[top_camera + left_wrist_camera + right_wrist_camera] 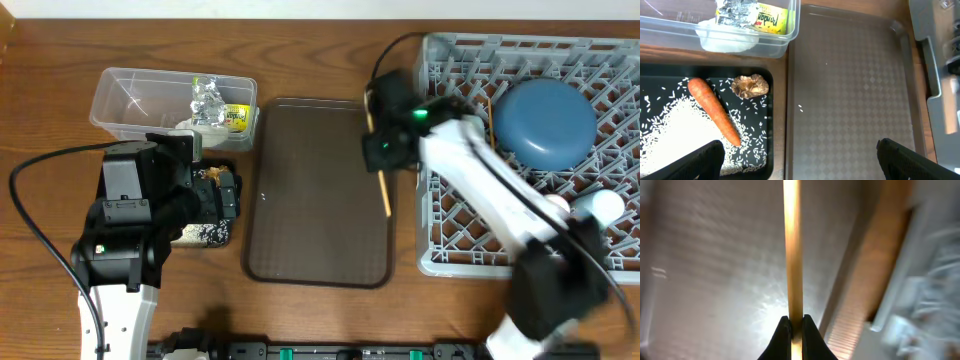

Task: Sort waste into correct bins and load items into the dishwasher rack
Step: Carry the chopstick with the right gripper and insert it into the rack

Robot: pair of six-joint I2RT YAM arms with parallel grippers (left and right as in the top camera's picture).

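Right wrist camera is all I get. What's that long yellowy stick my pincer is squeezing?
Observer: A thin wooden chopstick; the right pincer is shut on it at the right edge of the dark brown plastic serving tray.
Operator: Where's the rack?
Observer: The light-grey plastic lattice rack sits just right of that tray, a big blue bowl inside.
Operator: And my other arm?
Observer: The left pincer hangs open by a shallow black tray holding an orange carrot and white rice grains.

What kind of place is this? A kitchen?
Probably a practice table set up for kitchen clean-up: a dishwasher rack holding a blue bowl, a clear tub holding crumpled foil.
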